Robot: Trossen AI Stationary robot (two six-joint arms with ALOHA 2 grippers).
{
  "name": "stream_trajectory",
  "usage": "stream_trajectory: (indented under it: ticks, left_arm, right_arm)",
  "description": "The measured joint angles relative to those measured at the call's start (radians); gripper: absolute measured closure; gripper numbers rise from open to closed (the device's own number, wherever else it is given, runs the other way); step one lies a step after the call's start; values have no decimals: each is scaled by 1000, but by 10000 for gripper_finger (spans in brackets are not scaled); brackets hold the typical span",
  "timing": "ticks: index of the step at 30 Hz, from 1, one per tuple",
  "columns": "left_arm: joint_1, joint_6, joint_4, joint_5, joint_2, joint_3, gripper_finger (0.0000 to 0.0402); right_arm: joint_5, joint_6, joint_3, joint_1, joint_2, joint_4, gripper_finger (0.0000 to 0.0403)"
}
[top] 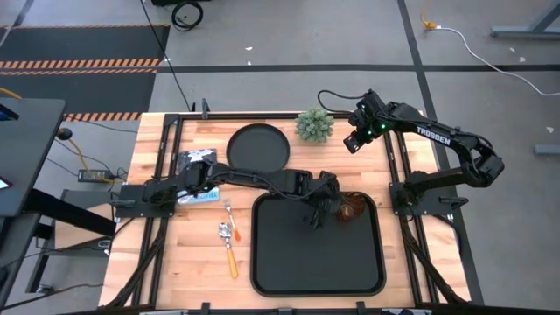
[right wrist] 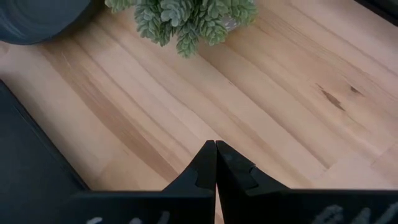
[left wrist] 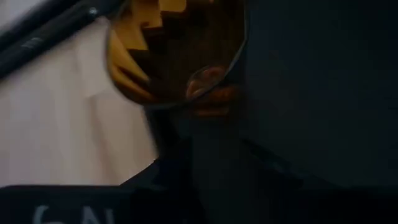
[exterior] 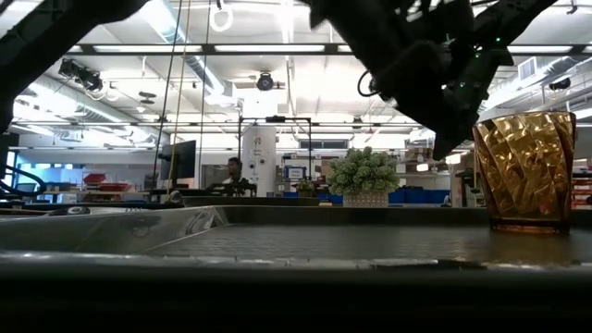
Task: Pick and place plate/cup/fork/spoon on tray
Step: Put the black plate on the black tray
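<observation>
while cup [top: 350, 210] stands on tray [top: 317, 262], left jaws [top: 317, 217] beside it.

A small potted plant [top: 314, 125] with pale grey-green leaves stands near the far edge of the light wooden bench [top: 411, 136]. A blue-and-white printed card [top: 197, 166] lies flat toward the bench's left side. Beyond the bench, a white cable [top: 490, 51] trails across the grey floor, and a person [exterior: 234, 172] sits far off in the room.
</observation>
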Motion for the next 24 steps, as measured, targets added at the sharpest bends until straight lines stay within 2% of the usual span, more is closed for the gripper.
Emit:
stream_trajectory:
  ticks: [3, 6, 13, 18, 24]
  left_arm:
    - [3, -40, 16, 16, 8, -22, 260]
    - [-6, -52, 161, 20, 5, -90, 260]
    - [-27, -92, 336, 25, 6, -171, 260]
    - [-26, -131, 540, 10, 7, -241, 260]
    - [-9, -180, 584, -12, 7, -280, 260]
  right_arm:
    - [0, 0, 0, 0, 0, 0, 396]
    - [-1, 0, 0, 0, 0, 3, 396]
    - [-3, -1, 0, 1, 0, 10, 396]
    - [-3, 0, 0, 1, 0, 14, 396]
    - [-19, 0, 0, 1, 0, 19, 396]
